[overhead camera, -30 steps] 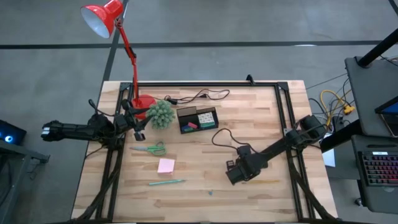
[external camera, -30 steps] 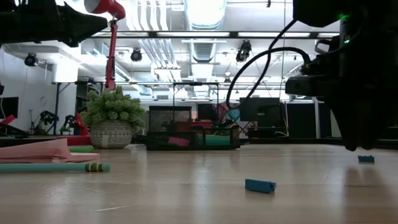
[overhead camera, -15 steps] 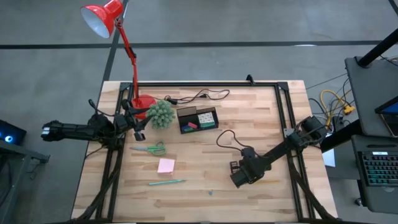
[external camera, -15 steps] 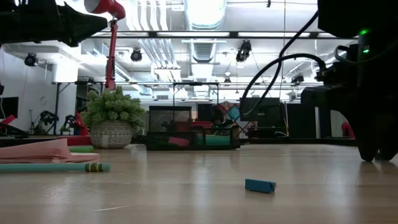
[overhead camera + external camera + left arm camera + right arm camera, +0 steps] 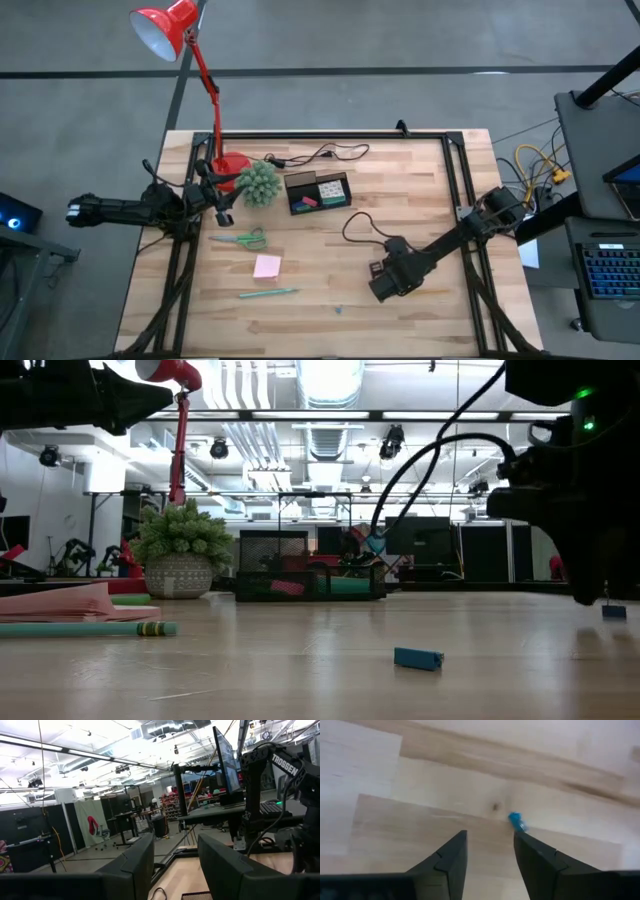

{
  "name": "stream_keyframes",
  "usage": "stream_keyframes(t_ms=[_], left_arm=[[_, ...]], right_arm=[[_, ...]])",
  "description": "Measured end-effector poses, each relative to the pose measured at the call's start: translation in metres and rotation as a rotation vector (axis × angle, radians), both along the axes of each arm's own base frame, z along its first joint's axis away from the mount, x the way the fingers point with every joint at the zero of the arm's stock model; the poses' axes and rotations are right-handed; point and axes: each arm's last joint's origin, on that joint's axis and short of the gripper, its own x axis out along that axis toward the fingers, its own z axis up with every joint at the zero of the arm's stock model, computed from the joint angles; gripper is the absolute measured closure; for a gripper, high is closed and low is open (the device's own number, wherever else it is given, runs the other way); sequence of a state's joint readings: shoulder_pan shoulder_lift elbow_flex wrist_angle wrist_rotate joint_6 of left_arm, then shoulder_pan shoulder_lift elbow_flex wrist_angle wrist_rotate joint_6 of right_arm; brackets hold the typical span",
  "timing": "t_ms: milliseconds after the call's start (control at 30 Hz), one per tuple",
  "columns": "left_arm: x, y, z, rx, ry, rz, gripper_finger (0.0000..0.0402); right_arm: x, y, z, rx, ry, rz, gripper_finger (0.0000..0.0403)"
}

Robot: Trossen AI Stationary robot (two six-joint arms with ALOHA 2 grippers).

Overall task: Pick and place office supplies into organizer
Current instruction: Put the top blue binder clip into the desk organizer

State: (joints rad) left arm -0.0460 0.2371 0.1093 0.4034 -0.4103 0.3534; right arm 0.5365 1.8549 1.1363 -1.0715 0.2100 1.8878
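My right gripper (image 5: 383, 286) points down over the near right of the table, open, with nothing between its fingers (image 5: 490, 837). A tiny blue bit (image 5: 517, 821) lies on the wood just beyond one fingertip and shows apart from the gripper in the low view (image 5: 613, 612). A second blue bit (image 5: 418, 658) lies nearer the middle. The black organizer (image 5: 318, 192) stands at the far middle. Green-handled scissors (image 5: 241, 240), a pink sticky-note pad (image 5: 267, 265) and a green pen (image 5: 268, 293) lie flat at the left. My left gripper (image 5: 175, 870) waits open at the left edge.
A spiky green plant (image 5: 260, 183) and the red lamp's base (image 5: 232, 165) stand left of the organizer. A black cable (image 5: 320, 155) runs along the far edge, and another loops (image 5: 355, 225) by the right arm. Bare wood lies between the pad and my right gripper.
My right gripper has shifted slightly toward the table's right edge. The small blue bit beside it now lies a little farther right than a second ago.
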Motion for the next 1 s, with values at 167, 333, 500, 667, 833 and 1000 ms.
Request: stream_keyframes(t_ms=[167, 333, 500, 667, 833, 1000], left_arm=[[0.000, 0.000, 0.000, 0.000, 0.000, 0.000, 0.0262], [0.000, 0.000, 0.000, 0.000, 0.001, 0.000, 0.0262], [0.000, 0.000, 0.000, 0.000, 0.001, 0.000, 0.0262], [0.000, 0.000, 0.000, 0.000, 0.001, 0.000, 0.0262], [0.000, 0.000, 0.000, 0.000, 0.001, 0.000, 0.0262], [0.000, 0.000, 0.000, -0.001, 0.001, -0.001, 0.0262]], right_arm=[[0.001, 0.000, 0.014, -0.033, 0.050, 0.032, 0.0246], [0.001, -0.001, 0.017, -0.052, 0.081, 0.103, 0.0246], [0.000, -0.001, 0.016, -0.042, 0.107, 0.171, 0.0242], [0.000, 0.000, 0.016, -0.028, 0.124, 0.209, 0.0237], [-0.002, -0.001, 0.013, -0.022, 0.113, 0.110, 0.0236], [-0.005, -0.002, 0.009, -0.033, 0.065, -0.113, 0.0240]])
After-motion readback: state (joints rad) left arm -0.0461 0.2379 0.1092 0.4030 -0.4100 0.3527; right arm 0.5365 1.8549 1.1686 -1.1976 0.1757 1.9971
